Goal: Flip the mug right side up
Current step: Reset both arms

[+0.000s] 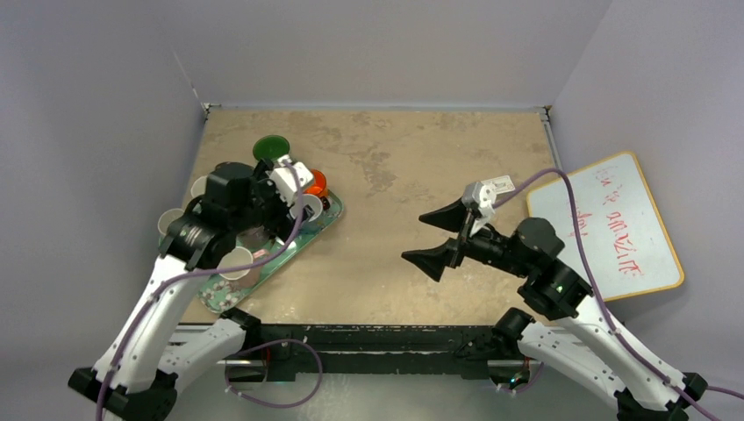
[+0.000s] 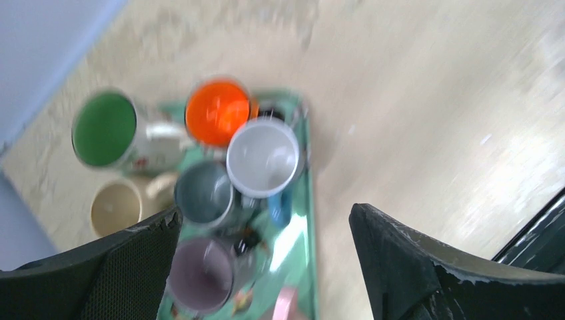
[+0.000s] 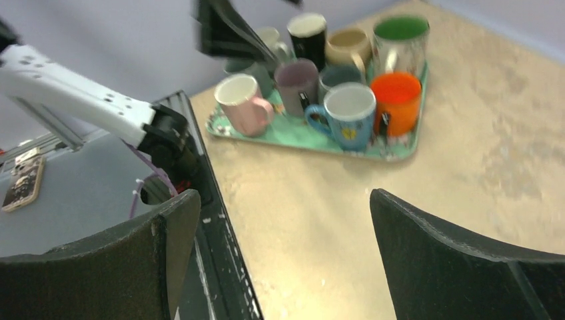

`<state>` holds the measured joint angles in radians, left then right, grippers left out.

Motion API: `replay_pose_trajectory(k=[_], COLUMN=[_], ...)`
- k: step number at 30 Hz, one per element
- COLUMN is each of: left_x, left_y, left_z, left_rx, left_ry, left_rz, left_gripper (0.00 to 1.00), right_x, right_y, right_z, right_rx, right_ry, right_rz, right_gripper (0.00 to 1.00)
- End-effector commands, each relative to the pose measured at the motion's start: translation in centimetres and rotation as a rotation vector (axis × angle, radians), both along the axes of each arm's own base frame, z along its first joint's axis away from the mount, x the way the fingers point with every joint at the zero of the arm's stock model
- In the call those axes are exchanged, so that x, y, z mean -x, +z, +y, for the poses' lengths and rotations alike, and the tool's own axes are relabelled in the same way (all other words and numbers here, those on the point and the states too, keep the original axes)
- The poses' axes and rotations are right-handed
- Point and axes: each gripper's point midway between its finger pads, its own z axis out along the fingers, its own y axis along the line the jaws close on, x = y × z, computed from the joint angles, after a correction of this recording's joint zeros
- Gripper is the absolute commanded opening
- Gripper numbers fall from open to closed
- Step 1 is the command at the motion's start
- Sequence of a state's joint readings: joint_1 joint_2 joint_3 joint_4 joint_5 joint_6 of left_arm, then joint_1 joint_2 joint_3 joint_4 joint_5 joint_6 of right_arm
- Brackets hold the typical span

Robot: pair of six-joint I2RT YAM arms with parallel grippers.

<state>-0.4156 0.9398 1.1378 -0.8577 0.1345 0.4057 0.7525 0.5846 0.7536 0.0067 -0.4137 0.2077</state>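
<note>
A green tray (image 3: 266, 137) at the table's left holds several mugs, and every one I can see stands mouth up. A blue mug (image 2: 263, 157) with a white inside sits at the tray's edge beside an orange mug (image 2: 216, 112). A grey mug (image 2: 203, 192) and a purple mug (image 2: 198, 275) stand close by. My left gripper (image 2: 266, 217) hovers open above these mugs with nothing between its fingers. My right gripper (image 1: 412, 237) is open and empty over the bare middle of the table, pointing toward the tray.
A green-lined mug (image 1: 271, 146) stands at the tray's far end, with a cream mug (image 3: 348, 41) and a black mug (image 3: 306, 30) nearby and a pink mug (image 3: 240, 100) at the near end. A whiteboard (image 1: 605, 228) leans at the right. The table's black front rail (image 3: 206, 220) runs below the right gripper.
</note>
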Motion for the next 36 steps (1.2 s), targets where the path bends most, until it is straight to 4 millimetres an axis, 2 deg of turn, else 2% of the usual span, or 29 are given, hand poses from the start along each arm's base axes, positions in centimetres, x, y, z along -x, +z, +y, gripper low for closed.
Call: replay_pose_trajectory(k=[1,4,8,11,12,13,15,18,21,29,36], left_x=[1.6,2.3,3.0,3.1,3.2,3.4,4.1,4.8,4.8,5.0,5.3], left_y=[7.5,8.9,8.9,8.0,7.1,6.9,5.2,3.4,2.7,3.0,3.1], left_z=[-5.1,-5.5,-5.7,-5.7,-5.8,-6.1,-6.9,-7.4,-7.0,-7.2,-6.8], left_rx=[0.402,0.53,0.69,0.798,0.83,0.865,0.887,0.861,0.831,0.816,0.808], left_ry=[-0.131,-0.108,-0.024,0.077,0.11,0.116,0.098,0.067,0.095,0.054,0.06], left_rz=[-0.149,-0.174,-0.113,-0.018,0.025,0.056,0.133,0.195,0.204,0.192,0.18], left_gripper=[0.95,0.96,0.98,0.98,0.98,0.98,0.98,0.98,0.99,1.0,1.0], right_x=[-2.9,-3.4,-4.8,-5.8,-6.0,-6.2,-6.5,-6.8,-6.8,-7.4,-7.6], right_y=[-2.4,-3.7,-4.4,-4.8,-4.9,-5.1,-5.5,-5.9,-6.0,-5.4,-5.8], right_z=[-1.9,-3.1,-5.1,-6.9,-7.4,-8.0,-9.1,-10.0,-10.2,-9.5,-9.2], right_rx=[0.096,0.145,0.16,0.135,0.133,0.13,0.112,0.097,0.094,0.052,0.053], right_ry=[-0.229,-0.324,-0.488,-0.635,-0.669,-0.708,-0.783,-0.844,-0.85,-0.836,-0.841], right_rz=[0.193,0.301,0.38,0.445,0.457,0.469,0.492,0.501,0.494,0.474,0.496], right_gripper=[0.99,0.99,0.99,0.99,0.99,0.99,0.99,0.99,0.99,0.99,0.99])
